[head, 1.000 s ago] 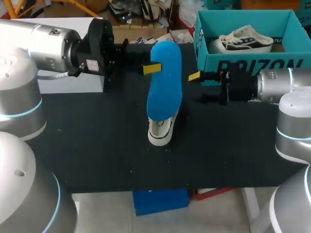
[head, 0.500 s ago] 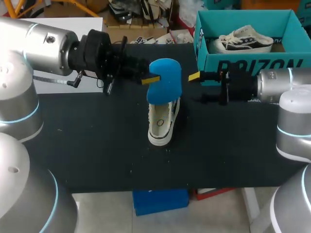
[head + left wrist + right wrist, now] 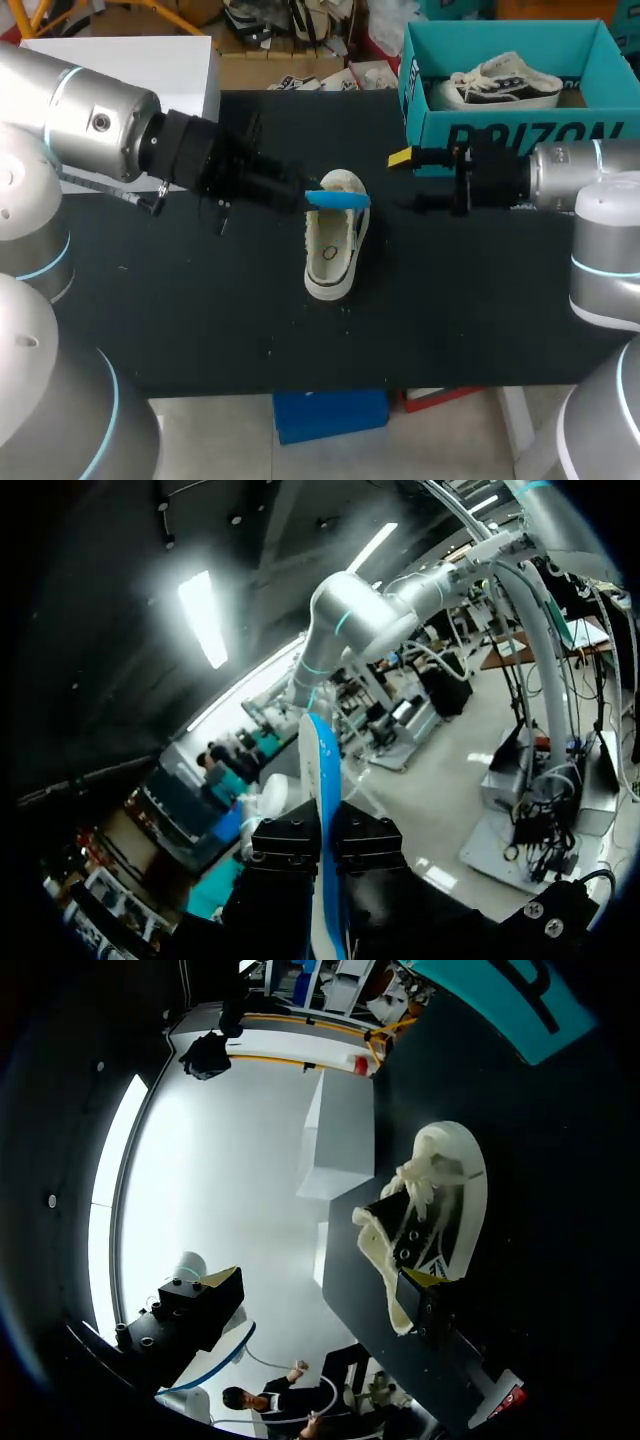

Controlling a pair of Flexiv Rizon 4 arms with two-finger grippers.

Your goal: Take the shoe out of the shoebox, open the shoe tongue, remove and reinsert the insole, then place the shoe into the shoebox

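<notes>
Insole (image 3: 337, 200) pinched edge-on in L jaws, over shoe (image 3: 330, 255) — R jaws open, empty.

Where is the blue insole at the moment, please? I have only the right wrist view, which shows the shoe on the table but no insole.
Observer: The left pincer is shut on the blue insole, holding it on end well above the far end of the shoe.
Operator: Thank you. Is the shoebox empty?
Observer: No, a second shoe lies inside the teal shoebox.
Operator: And where does my right pincer sit?
Observer: The right pincer hangs open beside the shoe on the table, in front of the shoebox's front wall.
</notes>
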